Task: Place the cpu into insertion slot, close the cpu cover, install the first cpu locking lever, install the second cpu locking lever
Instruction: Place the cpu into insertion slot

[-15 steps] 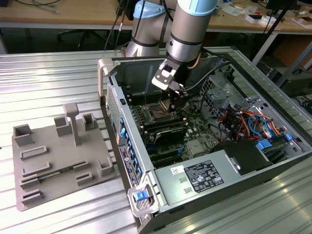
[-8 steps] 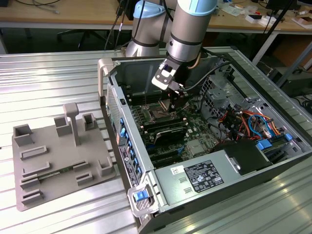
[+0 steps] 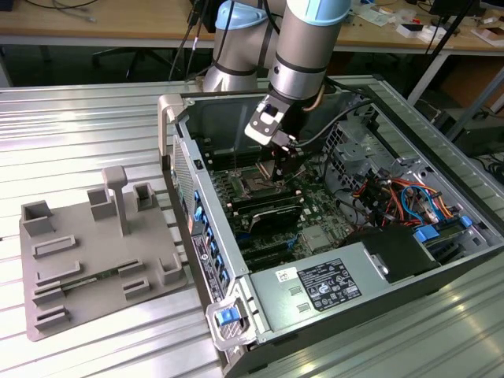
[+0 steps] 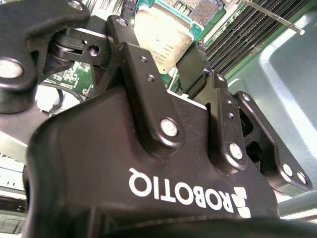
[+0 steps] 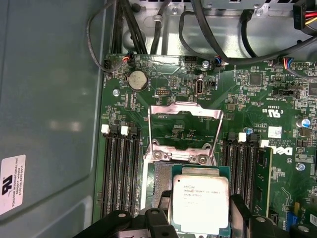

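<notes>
Gripper [image 5: 198, 213] closed on the cpu [image 5: 200, 193] over the insertion slot [image 4: 203, 9].
The chip should go down level and square; the cpu cover [image 5: 185, 134] stands open.

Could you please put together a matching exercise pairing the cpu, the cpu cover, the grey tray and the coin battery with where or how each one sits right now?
Things:
1. the cpu
2. the cpu cover
3. the grey tray
4. the coin battery

Places or states:
A. lies on the metal table, outside the computer case, at the exterior view's left
B. held in the gripper
C. round and silvery, seated on the green motherboard
D. swung open

Pairs: 1-B, 2-D, 3-A, 4-C
</notes>
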Available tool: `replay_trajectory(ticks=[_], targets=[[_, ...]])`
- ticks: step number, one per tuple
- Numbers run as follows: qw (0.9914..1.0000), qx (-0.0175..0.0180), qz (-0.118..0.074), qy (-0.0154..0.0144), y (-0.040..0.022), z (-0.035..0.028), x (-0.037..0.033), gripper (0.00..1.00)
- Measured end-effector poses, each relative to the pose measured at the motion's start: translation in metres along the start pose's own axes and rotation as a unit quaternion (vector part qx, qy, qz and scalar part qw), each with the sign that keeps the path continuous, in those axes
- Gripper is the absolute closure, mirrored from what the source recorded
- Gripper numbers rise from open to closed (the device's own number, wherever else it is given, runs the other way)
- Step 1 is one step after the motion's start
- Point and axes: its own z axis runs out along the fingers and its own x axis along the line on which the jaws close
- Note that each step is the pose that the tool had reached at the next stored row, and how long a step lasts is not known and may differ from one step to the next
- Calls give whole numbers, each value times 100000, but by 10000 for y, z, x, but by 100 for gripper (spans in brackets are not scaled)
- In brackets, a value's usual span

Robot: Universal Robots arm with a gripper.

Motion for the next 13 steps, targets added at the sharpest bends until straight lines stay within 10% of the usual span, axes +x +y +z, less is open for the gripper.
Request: replay_trajectory(ticks=[13], targets=[[99996, 35, 839, -25, 0, 0, 0, 45]])
